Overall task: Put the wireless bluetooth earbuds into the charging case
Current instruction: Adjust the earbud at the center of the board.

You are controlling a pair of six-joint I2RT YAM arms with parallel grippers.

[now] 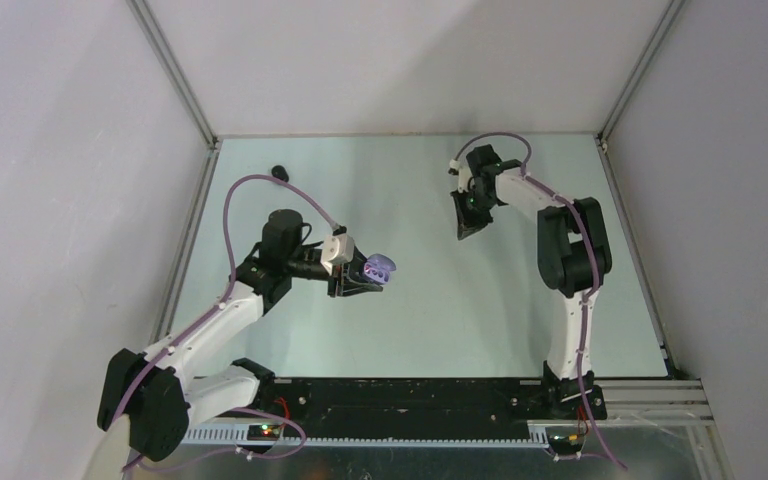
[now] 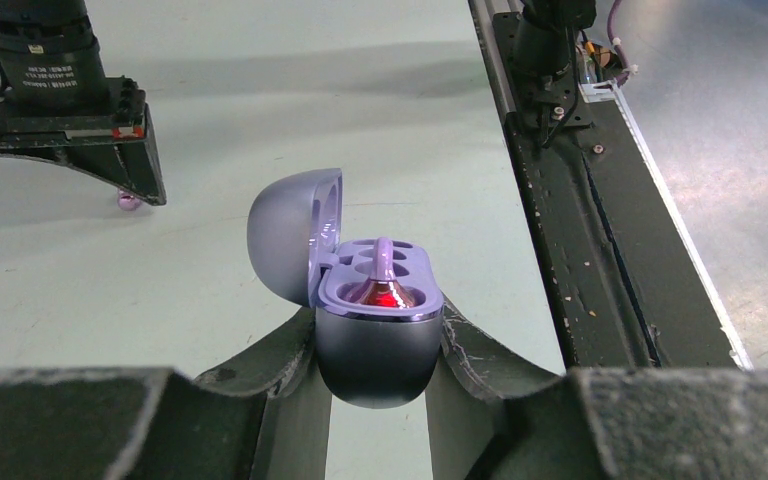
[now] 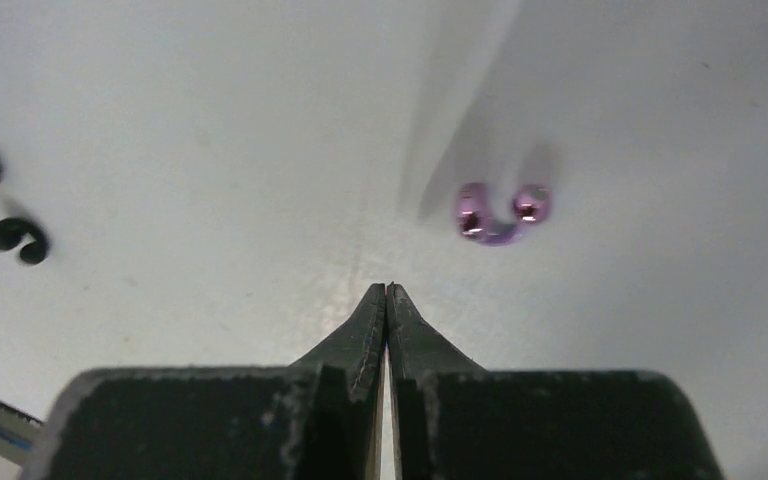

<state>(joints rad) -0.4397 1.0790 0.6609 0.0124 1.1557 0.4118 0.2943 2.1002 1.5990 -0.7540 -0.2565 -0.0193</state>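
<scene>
Clamping the open charging case (image 2: 375, 350) over the surface's (image 1: 440, 320) middle, the left hand (image 1: 365, 278) stands ready, while the right hand (image 3: 387, 295), closed and empty, hovers over a purple earbud (image 3: 500, 215) lying nearer the far edge and probably must open to grasp it.

Open charging case (image 2: 375, 350), seated purple earbud (image 2: 384, 265), loose purple earbud (image 3: 500, 214), black earbuds (image 3: 18, 240)

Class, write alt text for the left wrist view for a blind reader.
The left end effector grips an open, glossy lilac-grey charging case, lid hinged up, with a pale purple earbud sticking up from its tray. Beyond, the right end effector hangs over the pale green table.
</scene>
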